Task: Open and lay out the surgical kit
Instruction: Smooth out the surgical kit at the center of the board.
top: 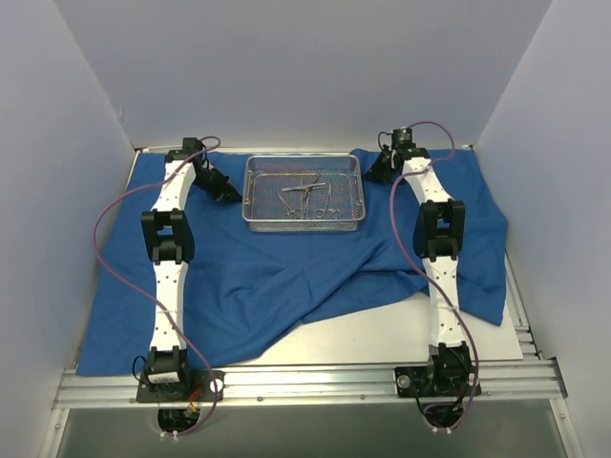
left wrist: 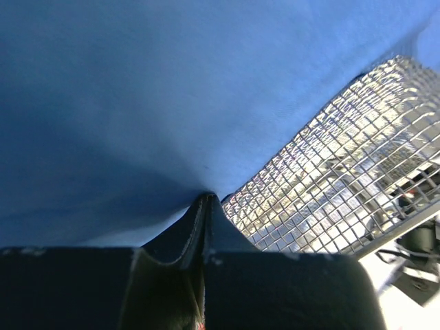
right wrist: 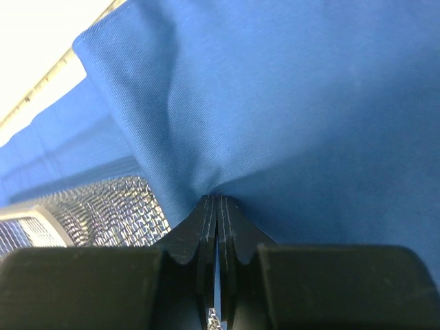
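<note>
Evidently the spreading step is in hand: the left gripper (left wrist: pixel 205 199) and right gripper (right wrist: pixel 217 201) each clamp tight on a fold of the blue cloth wrap (top: pixel 277 277), the wire-mesh tray (top: pixel 304 225) between them. Next, probably, each should draw its fold outward, away from the tray, to flatten it.

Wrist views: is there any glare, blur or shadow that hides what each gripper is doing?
Left wrist: mesh tray glares white and soft-focused, yet the left gripper shows shut on puckered blue cloth. Right wrist: cloth weave sharp, upper-left corner overexposed, right gripper pinching cloth. Top external: evenly lit, instruments small.
</note>
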`<state>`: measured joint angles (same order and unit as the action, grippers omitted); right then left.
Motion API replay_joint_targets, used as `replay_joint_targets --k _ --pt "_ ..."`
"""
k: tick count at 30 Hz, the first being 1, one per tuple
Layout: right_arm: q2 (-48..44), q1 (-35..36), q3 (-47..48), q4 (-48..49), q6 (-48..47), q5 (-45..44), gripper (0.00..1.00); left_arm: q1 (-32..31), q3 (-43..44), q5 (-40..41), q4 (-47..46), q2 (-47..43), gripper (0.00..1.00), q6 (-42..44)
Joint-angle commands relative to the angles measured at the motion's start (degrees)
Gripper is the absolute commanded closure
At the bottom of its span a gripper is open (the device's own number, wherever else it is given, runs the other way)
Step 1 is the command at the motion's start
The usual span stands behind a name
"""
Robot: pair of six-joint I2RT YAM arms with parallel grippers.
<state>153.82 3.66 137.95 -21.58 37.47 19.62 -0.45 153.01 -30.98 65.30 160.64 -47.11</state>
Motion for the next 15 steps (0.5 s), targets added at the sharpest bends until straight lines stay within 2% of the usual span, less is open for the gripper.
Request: replay_joint_targets --k 1,6,11,14,15 --pt "5.0 -1.46 -0.67 -7.68 3.13 -9.23 1.0 2.91 0.71 2.68 -2.01 3.98 0.98 -1.49" --pt "8.51 -4.79 4.69 -16.64 2.96 -13.28 1.0 4.49 0.36 0.66 -2.28 5.3 0.98 -1.32" --pt "6.15 -9.98 1.45 -17.97 0.24 -17.77 1.0 6.33 0.36 0.49 -2.89 5.21 0.98 -0.7" --pt "6.75 -11.74 2.14 -15.78 -3.19 -15.41 1.0 6.95 1.41 -0.83 -3.51 5.74 0.98 -0.35" --pt "7.28 -11.92 3.02 -15.07 -5.63 -12.18 1.0 7.04 1.76 -1.01 -3.51 6.0 0.98 -0.26"
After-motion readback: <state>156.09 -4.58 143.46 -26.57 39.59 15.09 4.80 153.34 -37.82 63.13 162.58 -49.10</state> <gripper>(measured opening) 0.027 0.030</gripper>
